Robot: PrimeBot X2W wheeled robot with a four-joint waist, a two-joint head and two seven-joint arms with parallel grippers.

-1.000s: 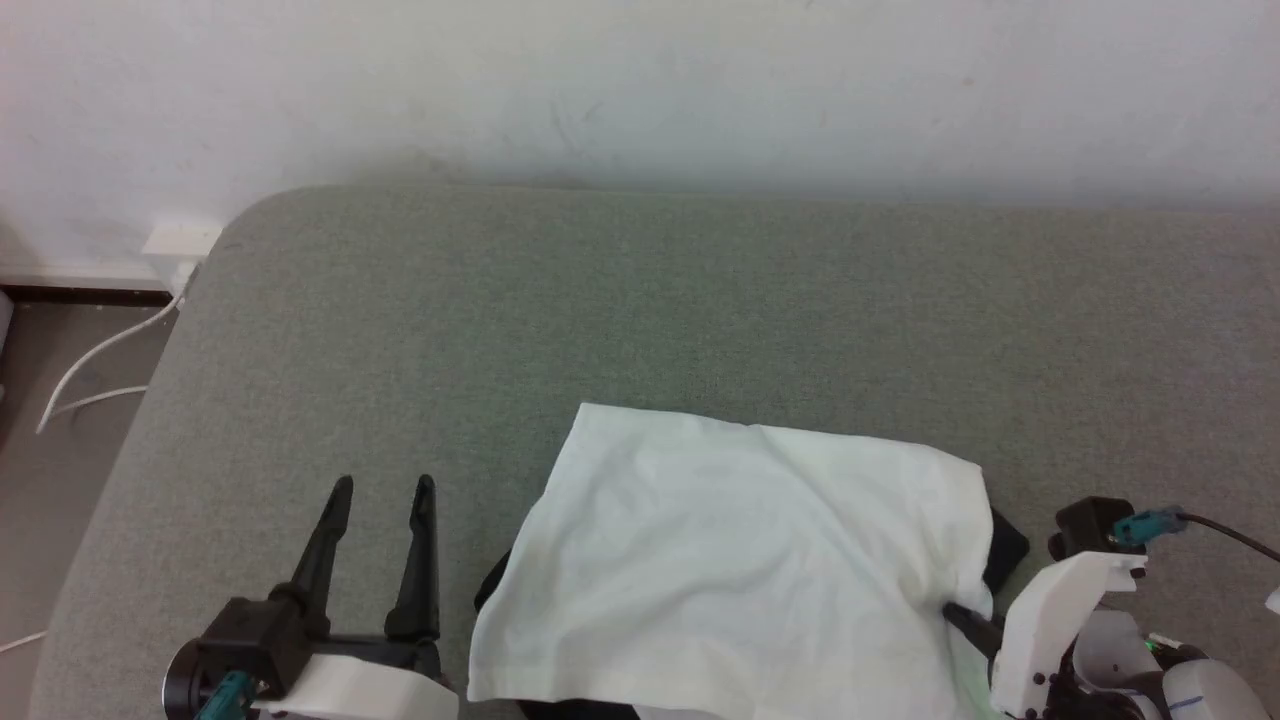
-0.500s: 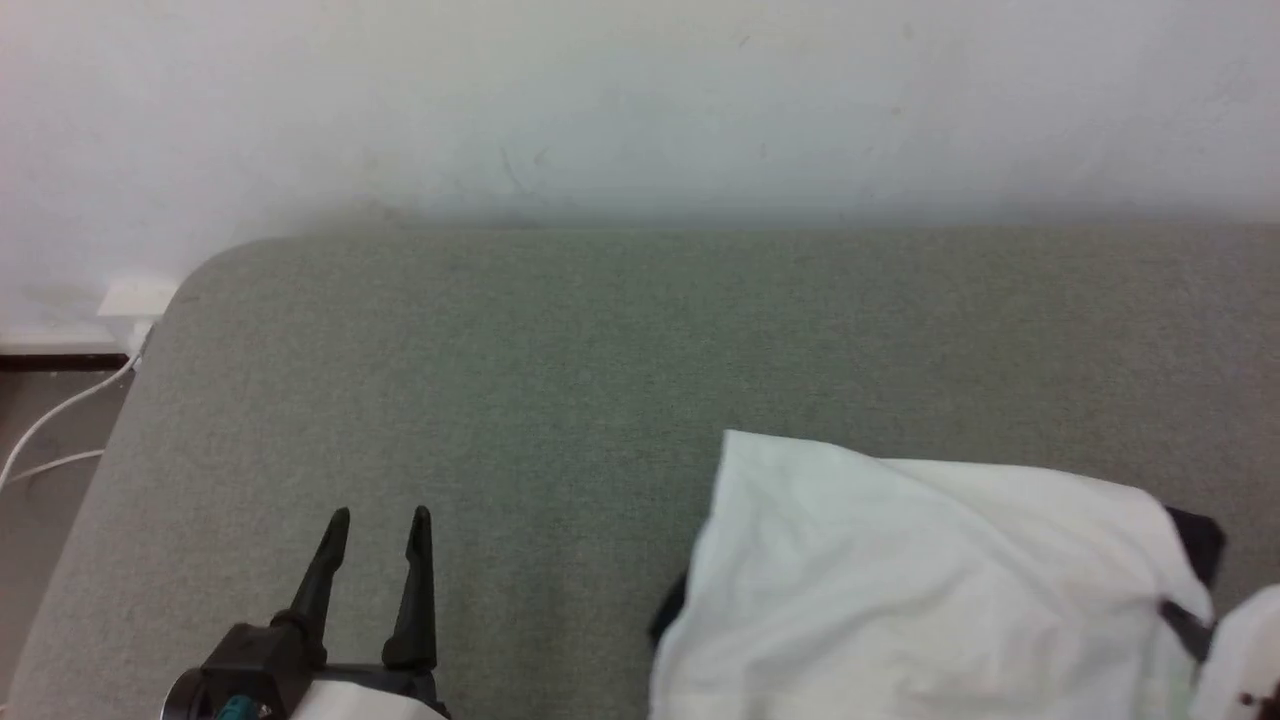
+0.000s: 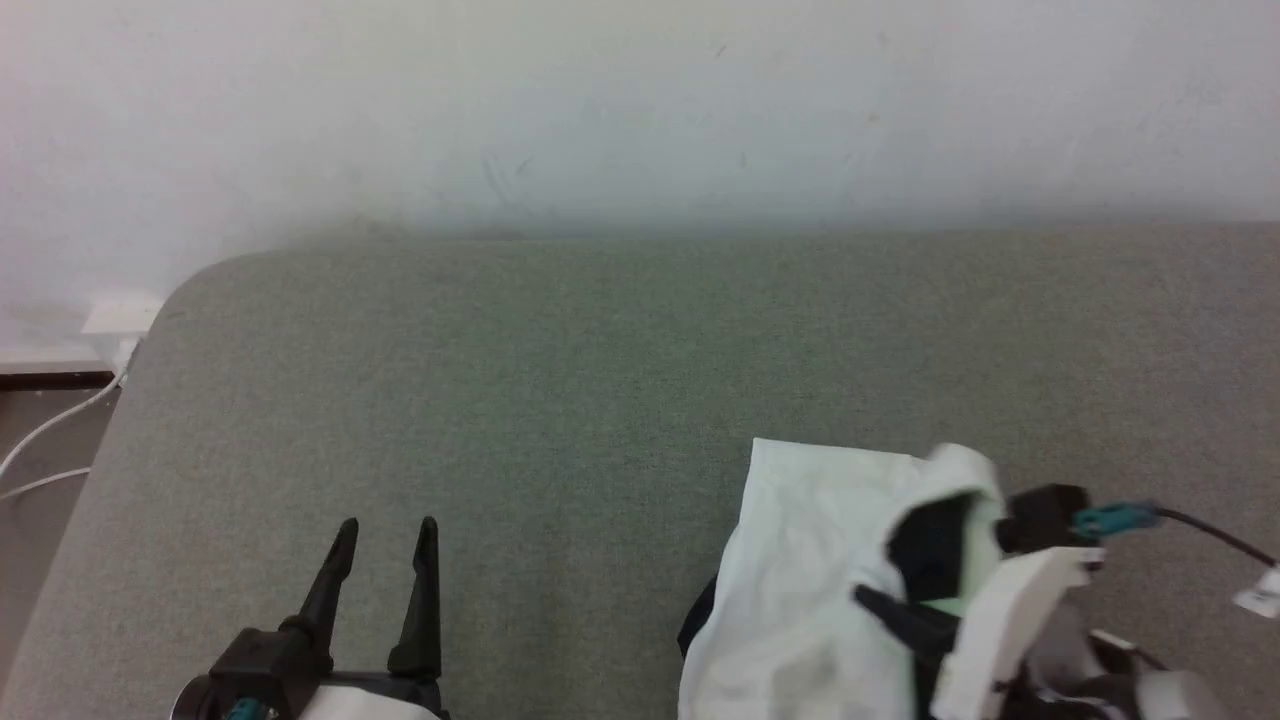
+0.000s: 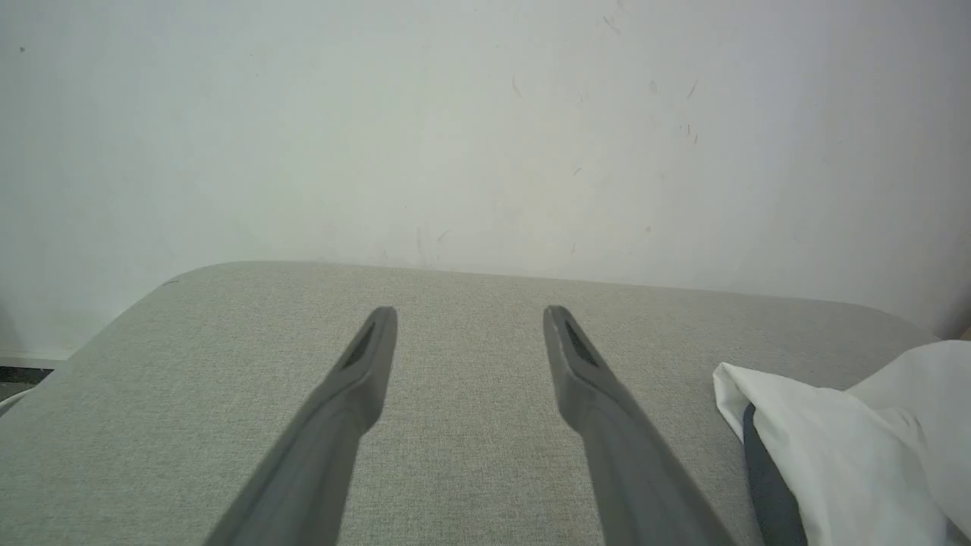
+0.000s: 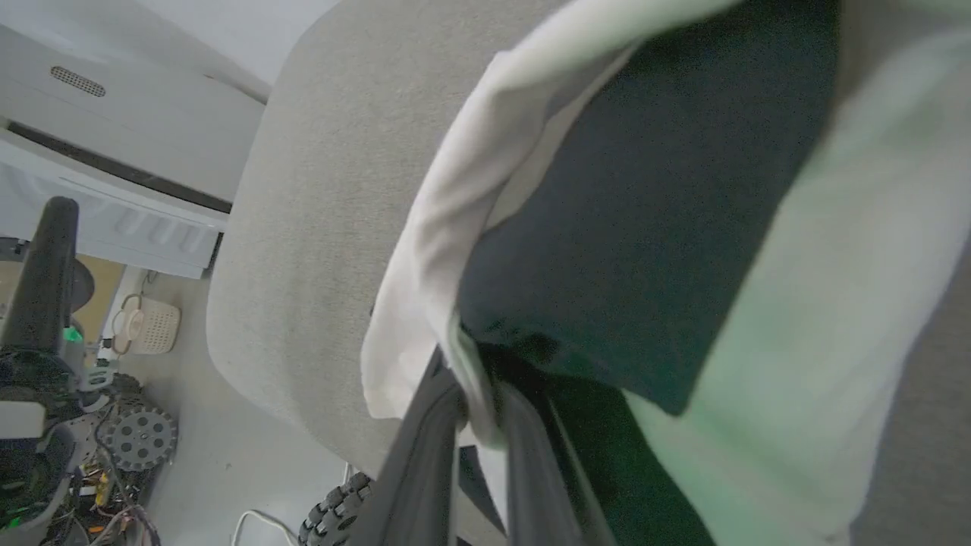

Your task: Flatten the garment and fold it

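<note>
On the woven grey cushion, the garment, soft, rumpled.

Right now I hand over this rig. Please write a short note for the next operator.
Left gripper: open, empty, over the grey cushion, apart from the shirt.
Right gripper: shut on the shirt's white edge, holding it raised.
Shirt: bunched at the near right of the cushion, with a black sleeve showing.
Done: no neat fold yet.
Left: spread it flat, then fold.
</note>
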